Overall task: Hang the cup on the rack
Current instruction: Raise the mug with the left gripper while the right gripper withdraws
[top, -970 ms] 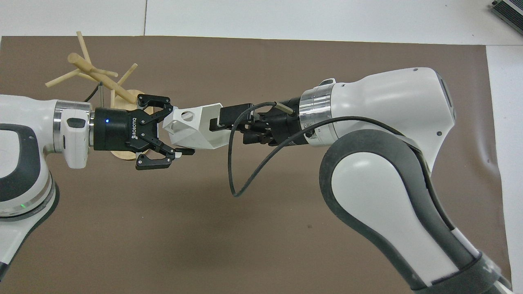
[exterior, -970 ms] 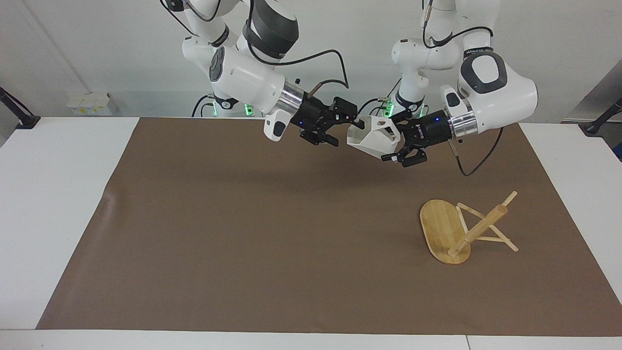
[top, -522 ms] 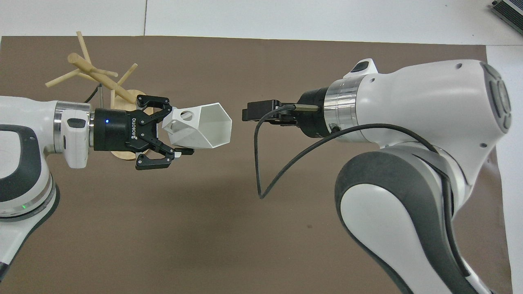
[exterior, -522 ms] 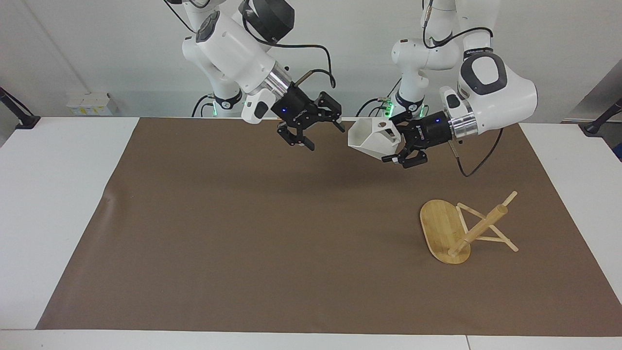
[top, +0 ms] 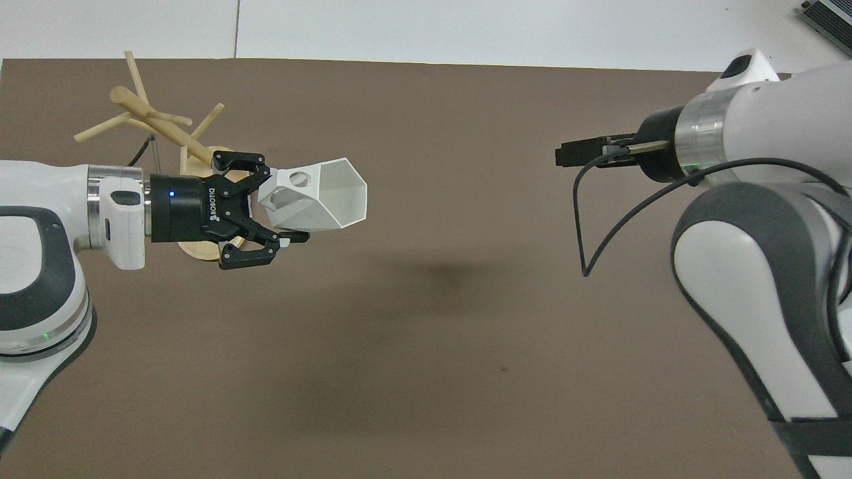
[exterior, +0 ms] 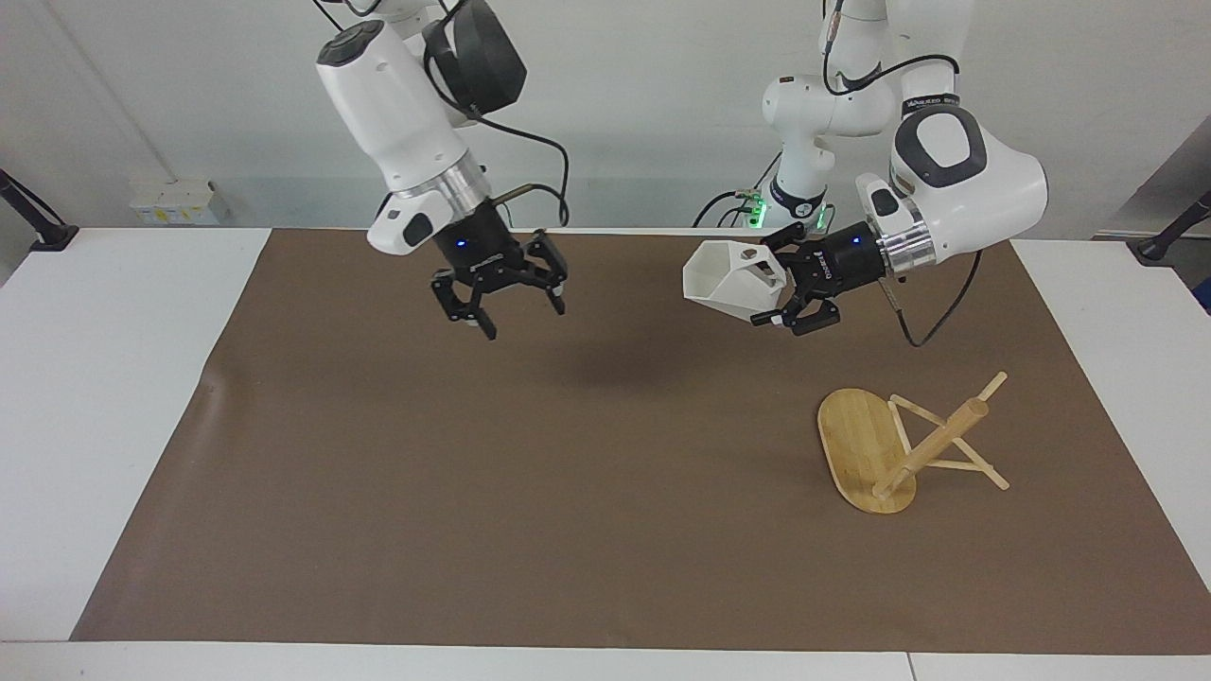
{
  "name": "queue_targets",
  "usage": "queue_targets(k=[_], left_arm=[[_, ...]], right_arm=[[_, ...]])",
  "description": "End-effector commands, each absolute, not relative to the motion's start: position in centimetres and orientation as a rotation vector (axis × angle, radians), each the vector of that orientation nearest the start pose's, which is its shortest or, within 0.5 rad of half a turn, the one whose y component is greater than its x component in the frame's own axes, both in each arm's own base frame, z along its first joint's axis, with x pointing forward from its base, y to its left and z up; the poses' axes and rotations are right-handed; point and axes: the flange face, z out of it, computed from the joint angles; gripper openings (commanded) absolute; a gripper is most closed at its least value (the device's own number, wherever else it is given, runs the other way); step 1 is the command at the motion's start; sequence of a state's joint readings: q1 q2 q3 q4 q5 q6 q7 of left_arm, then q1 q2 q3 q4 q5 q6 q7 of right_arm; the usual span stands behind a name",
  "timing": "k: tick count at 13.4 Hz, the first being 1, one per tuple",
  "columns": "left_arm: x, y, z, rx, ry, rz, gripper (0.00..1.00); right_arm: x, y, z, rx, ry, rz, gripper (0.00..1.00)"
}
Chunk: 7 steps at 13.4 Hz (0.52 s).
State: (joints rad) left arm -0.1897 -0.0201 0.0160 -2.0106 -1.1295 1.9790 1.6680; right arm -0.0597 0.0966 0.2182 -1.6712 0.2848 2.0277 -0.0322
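Facing view only – right tool [exterior: 516,307] spread, empty.

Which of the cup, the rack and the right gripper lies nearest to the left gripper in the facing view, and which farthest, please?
1. The cup, held in the left gripper.
2. The rack, on the table below it.
3. The right gripper, open, over the right arm's end.

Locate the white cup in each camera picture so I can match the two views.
Facing view: the cup is up in the air right of centre, held by the left pincer, mouth toward the view's left.
Overhead view: the cup is left of centre, mouth toward the view's right.
Shared landmark: the wooden rack on the brown mat.
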Motion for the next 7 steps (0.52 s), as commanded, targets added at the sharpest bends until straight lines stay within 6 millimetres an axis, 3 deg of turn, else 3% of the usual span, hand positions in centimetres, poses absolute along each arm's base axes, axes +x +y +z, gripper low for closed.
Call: queue_targets(k=[1,2,4,7], left_arm=[[54.5,-14.5,49.1,1.878,-1.379,0.809,0.00],[54.9,-14.1,49.0,1.920,-1.386,0.821,0.00],[55.5,-13.6,48.4,2.028,-1.408,0.819,0.00],[55.7,-14.4,47.1,2.209,-1.316,0.795,0.00]], right_arm=[[58.7,5.7,59.3,-2.868,-0.091,-0.331,1.00],[58.3,3.5,60.5,-2.883,-0.052,-0.368,1.00],[58.4,0.5,60.9,-3.047,-0.075,-0.406,1.00],[57.7,-0.5,60.4,-3.160,-0.098,-0.298,1.00]])
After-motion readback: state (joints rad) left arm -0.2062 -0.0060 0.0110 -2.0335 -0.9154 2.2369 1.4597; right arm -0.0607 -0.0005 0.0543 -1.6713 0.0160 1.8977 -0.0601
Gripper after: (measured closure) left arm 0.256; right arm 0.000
